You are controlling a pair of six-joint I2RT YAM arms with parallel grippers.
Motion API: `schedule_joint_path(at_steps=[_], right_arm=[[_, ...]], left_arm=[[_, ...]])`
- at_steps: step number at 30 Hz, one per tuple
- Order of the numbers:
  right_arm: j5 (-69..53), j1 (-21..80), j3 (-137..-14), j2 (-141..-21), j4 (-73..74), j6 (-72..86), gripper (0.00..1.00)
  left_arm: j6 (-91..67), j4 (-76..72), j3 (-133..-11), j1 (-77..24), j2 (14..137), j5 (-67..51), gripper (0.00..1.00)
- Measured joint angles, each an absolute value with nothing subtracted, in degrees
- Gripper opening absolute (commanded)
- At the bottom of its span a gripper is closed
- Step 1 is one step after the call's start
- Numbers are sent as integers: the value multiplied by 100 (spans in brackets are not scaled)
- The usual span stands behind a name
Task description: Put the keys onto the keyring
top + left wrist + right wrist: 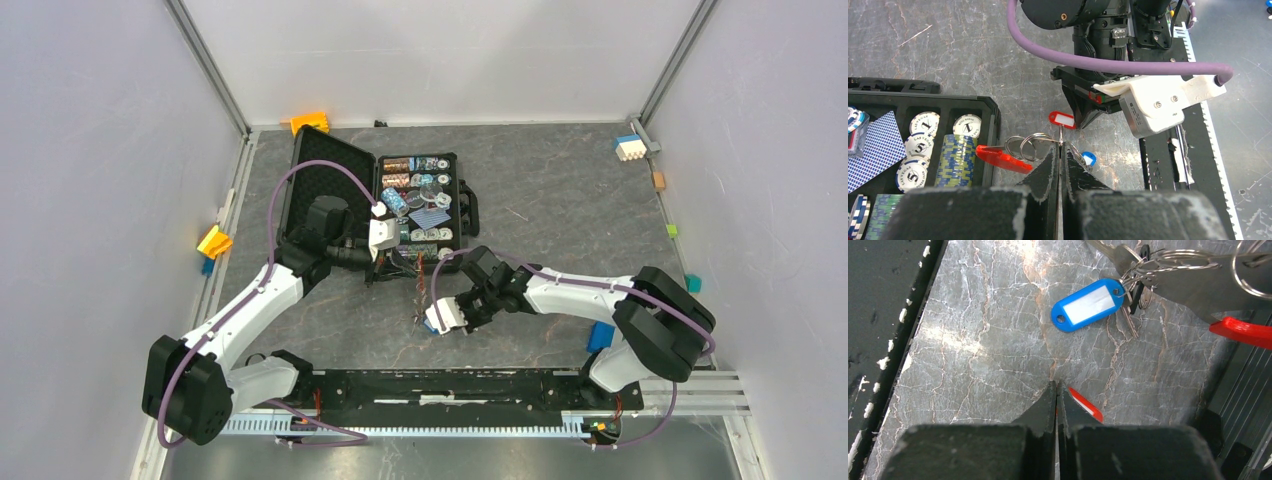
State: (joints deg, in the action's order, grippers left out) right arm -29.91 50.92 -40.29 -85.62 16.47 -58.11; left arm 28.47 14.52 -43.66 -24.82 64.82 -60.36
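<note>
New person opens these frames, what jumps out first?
From above, the open black case of poker chips at mid-table grabs the eye. Just in front of it the two arms meet. The left gripper is shut on the keyring with its long red tag. The right gripper is closed beside the red key, and the blue key is next to the rings.
</note>
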Motion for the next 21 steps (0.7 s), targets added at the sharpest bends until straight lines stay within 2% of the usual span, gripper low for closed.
schedule_joint_path(at_steps=[11,21], right_arm=[[-2978,4991,-4051,-8226,1640,-5492,0],[-3822,4130,-4246,-7234,1675,-4711,0]], left_arm=[[2864,1472,-4370,-2482,6501,-6038,2],[2842,1494,-4598,-2554,6604,-6007,2]])
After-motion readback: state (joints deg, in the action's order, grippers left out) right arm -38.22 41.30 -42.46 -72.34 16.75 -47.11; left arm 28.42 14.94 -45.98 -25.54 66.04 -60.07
